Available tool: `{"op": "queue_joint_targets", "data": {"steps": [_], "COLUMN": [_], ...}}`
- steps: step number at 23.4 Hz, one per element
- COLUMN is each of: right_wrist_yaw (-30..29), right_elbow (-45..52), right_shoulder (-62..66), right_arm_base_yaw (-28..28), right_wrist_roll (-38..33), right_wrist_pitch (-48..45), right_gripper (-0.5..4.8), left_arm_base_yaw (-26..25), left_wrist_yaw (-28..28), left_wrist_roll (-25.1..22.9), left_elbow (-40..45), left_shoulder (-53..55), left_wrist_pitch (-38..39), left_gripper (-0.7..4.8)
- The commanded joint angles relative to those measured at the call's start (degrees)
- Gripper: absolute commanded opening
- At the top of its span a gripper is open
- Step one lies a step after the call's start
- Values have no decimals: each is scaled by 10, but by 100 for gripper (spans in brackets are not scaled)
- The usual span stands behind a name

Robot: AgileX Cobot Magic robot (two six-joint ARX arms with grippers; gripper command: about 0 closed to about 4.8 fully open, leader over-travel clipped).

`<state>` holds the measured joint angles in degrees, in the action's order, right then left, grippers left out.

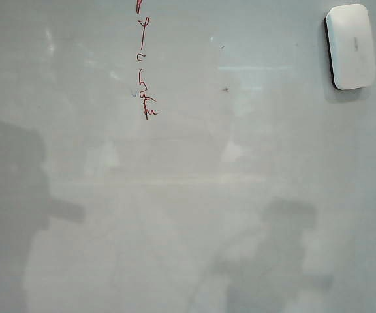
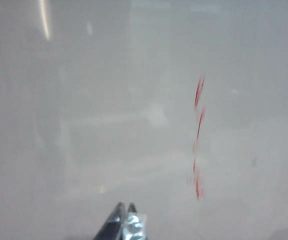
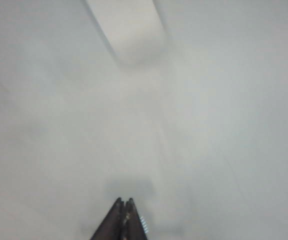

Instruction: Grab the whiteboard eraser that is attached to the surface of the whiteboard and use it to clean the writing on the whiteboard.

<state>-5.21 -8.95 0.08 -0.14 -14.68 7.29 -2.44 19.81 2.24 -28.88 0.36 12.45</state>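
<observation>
**Eraser untouched at far corner; both grippers pinched shut, holding nothing**

The whiteboard (image 1: 188, 195) filled the exterior view, glossy pale grey w/ soft reflections and two dim arm shadows low on the left and right. The whiteboard eraser (image 1: 350, 46) sat stuck to the board at the upper right corner of that view, white top w/ a dark edge showing along its left side, long axis running roughly up-down. The writing (image 1: 145, 72), a thin red column of scribbles, ran down from the top edge left of centre, well apart from the eraser. A tiny dark speck (image 1: 226, 89) lay between them.

Left wrist view: the left gripper (image 2: 125, 207) showed only its tips, fingers (image 2: 118, 215) pressed together w/ nothing between. The red writing (image 2: 198, 137) lay ahead and off to one side of it, blurred, not touched.

Right wrist view: the right gripper (image 3: 124, 202) also had its fingers (image 3: 115, 212) closed tip to tip, empty. The eraser (image 3: 131, 30) appeared as a blurred pale block far ahead, well apart from the tips. Neither gripper itself was visible in the exterior view.
</observation>
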Motion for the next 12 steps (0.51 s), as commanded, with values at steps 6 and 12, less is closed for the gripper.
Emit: {"op": "queue_joint_targets", "data": {"steps": [6,12], "right_wrist_yaw": [-8,5], "right_elbow": [-293,-430], "right_shoulder": [72,197], "right_arm_base_yaw": [10,19], "right_wrist_roll": [163,162], "right_wrist_pitch": [96,205], "right_gripper": [-2,1], "left_arm_base_yaw": [0,0], "left_wrist_yaw": [13,214], "left_wrist_roll": [-2,-84], "left_elbow": [-266,-271], "left_shoulder": [85,183], "left_wrist_pitch": [304,303], "left_gripper": [-2,-2]}}
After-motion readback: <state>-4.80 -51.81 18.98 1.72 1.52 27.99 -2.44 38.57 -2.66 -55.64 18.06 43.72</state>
